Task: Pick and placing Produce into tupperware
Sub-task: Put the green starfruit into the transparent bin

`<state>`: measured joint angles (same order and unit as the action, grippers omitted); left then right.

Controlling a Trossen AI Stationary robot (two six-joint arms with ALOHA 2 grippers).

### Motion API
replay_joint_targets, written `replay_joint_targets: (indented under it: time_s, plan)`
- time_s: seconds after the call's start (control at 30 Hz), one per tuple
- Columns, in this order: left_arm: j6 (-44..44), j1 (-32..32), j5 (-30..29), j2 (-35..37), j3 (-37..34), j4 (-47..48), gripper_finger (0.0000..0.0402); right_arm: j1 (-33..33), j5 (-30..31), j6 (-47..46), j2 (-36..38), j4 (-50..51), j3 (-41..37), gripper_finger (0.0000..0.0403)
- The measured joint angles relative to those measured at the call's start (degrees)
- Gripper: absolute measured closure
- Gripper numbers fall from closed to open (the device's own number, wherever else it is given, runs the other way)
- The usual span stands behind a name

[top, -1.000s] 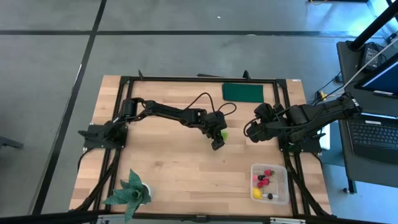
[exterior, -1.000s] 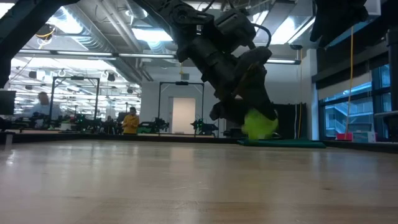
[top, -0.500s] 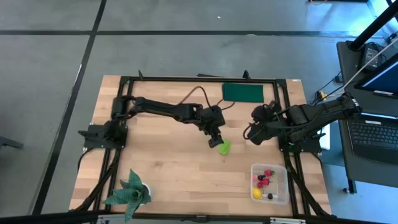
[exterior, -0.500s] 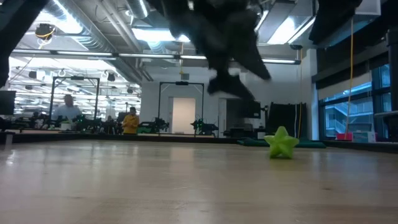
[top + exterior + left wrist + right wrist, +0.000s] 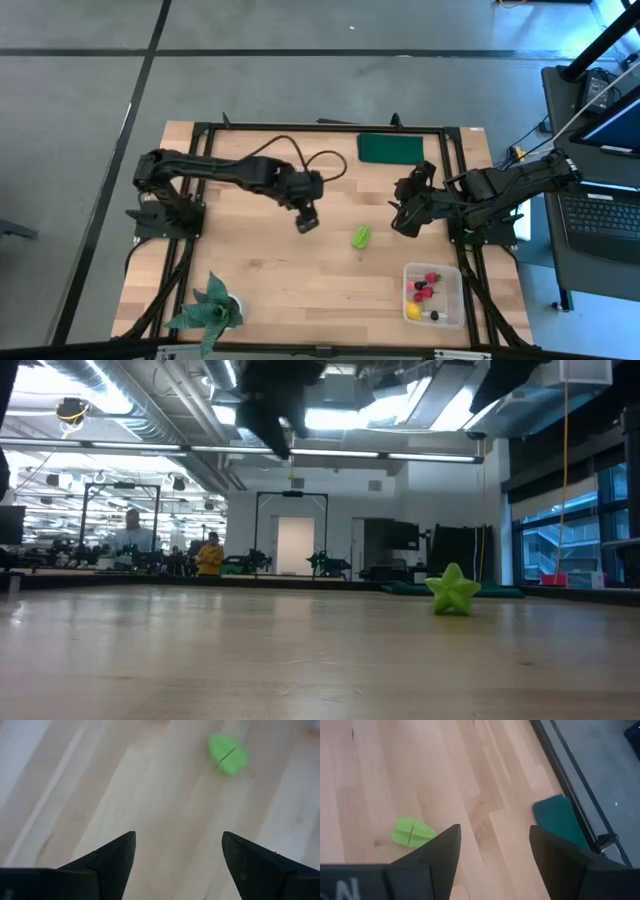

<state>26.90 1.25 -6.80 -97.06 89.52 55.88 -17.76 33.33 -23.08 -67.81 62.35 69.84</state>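
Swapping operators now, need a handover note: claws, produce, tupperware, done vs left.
Left claw: open, empty, above mid-table, off to the side of the green fruit.
Right claw: open, empty, over the table's right part, on the fruit's other side.
Green ridged fruit: loose on the wood between the two claws, outside the box.
Tupperware: front right corner, holding the lemon, red berries and a dark berry.
Done: those pieces are in.
Left: pick the green fruit and place it in the tupperware.

Two black jointed arms carry looping black cables, each ending in a tool with tapered dark fingers [image 5: 115, 862].
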Motion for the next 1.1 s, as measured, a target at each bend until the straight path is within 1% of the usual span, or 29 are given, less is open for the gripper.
replay_joint_targets:
  time_s: [0.1,0.27,0.37,0.47,0.53,0.63,0.7,0.77,0.83,0.93,1.0,1.07,1.1]
  plan:
    - [2.79,2.16,-2.57,1.14,0.0,6.55,0.0116,0.0,0.06,0.77,0.04,-1.29,0.0,0.0164]
    - [2.62,6.27,-3.87,1.25,-0.04,16.14,0.0117,0.0,-0.35,6.05,0.04,-4.66,0.0,0.0164]
    - [2.95,8.56,-4.68,1.23,-0.07,19.42,0.0117,0.0,-2.24,9.68,-0.18,-5.23,0.0,0.0164]
    - [3.69,10.4,-4.72,1.23,-0.07,19.48,0.0117,0.0,-5.09,11.59,-0.88,-5.69,0.0,0.0158]
    - [4.42,11.51,-5.19,1.23,-0.07,19.5,0.0117,0.04,-6.7,12.93,-1.7,-6.3,0.0,0.0143]
    - [5.89,12.66,-6.31,1.23,-0.07,19.47,0.0117,0.04,-8.35,16.31,-3.84,-6.48,0.0,0.0104]
    - [7.34,12.85,-6.62,1.23,-0.07,19.36,0.0117,0.02,-5.46,14.68,-5.83,-6.46,0.0,0.0077]
    - [8.83,13.05,-6.95,1.23,-0.07,19.39,0.0117,0.25,-3.17,14.95,-8.14,-6.23,0.0,0.0055]
    - [9.85,13.36,-7.78,1.23,-0.07,19.39,0.0117,0.64,-3.04,17.19,-10.58,-5.94,0.0,0.0038]
    - [10.67,13.9,-8.63,1.23,-0.07,19.3,0.0117,1.27,-3.3,19.47,-14.46,-6.02,0.0,0.0024]
    - [11.66,14.13,-8.94,1.23,-0.07,19.09,0.0117,1.35,-5.27,24.07,-16.79,-6.03,0.0,0.0019]
    - [12.59,14.33,-9.23,1.23,-0.07,19.12,0.0117,1.38,-10.03,30.4,-18.82,-6.47,0.0,0.0018]
    - [13.14,14.49,-9.32,1.23,-0.07,19.11,0.0117,1.37,-13.48,33.35,-19.65,-6.96,0.0,0.0018]
